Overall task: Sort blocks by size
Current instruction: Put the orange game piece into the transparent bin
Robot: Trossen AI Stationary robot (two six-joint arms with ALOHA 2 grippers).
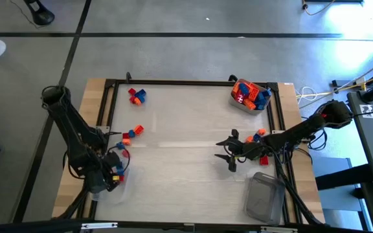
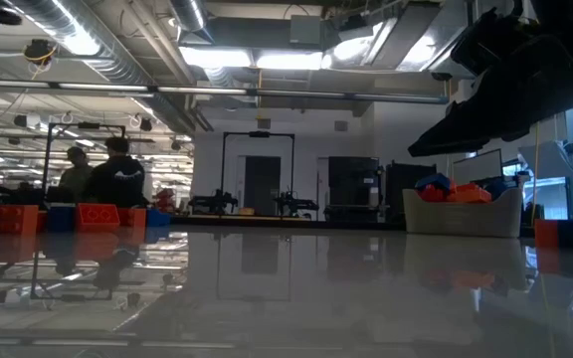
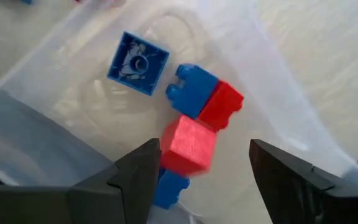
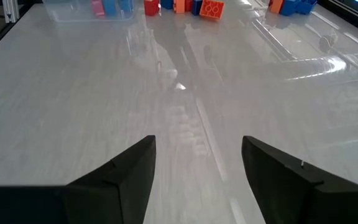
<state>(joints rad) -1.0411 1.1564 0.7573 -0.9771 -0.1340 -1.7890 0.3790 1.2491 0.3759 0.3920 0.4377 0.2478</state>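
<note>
sorting is partway by my read. going big to small: the table (image 1: 186,175) carries three tubs. the full tub (image 1: 250,103) at 1 o'clock holds a heap of red, orange and blue blocks (image 1: 250,94), too jumbled to count, so most of the work looks undone. the second tub (image 1: 266,197) at 5 o'clock looks empty from above. the third tub (image 3: 278,106) at 8 o'clock sits under my left arm; looking into it through the wrist camera i count one blue square block (image 3: 138,63), one blue-and-red joined pair (image 3: 204,102), one red block (image 3: 188,146) right between the fingers, and a blue bit (image 3: 169,186) partly hidden.

loose on the table: a small cluster (image 1: 136,95) at 11 o'clock, a second one (image 1: 132,133) at 9 o'clock, a third (image 1: 259,134) at 3 o'clock beside my right arm. each looks like three or four blocks; can't count tighter.

left gripper (image 3: 197,180) is over its tub, jaws apart; the red block looks just released, not clamped. right gripper (image 4: 197,168) hovers low over bare table near centre, jaws apart, nothing in them.
</note>
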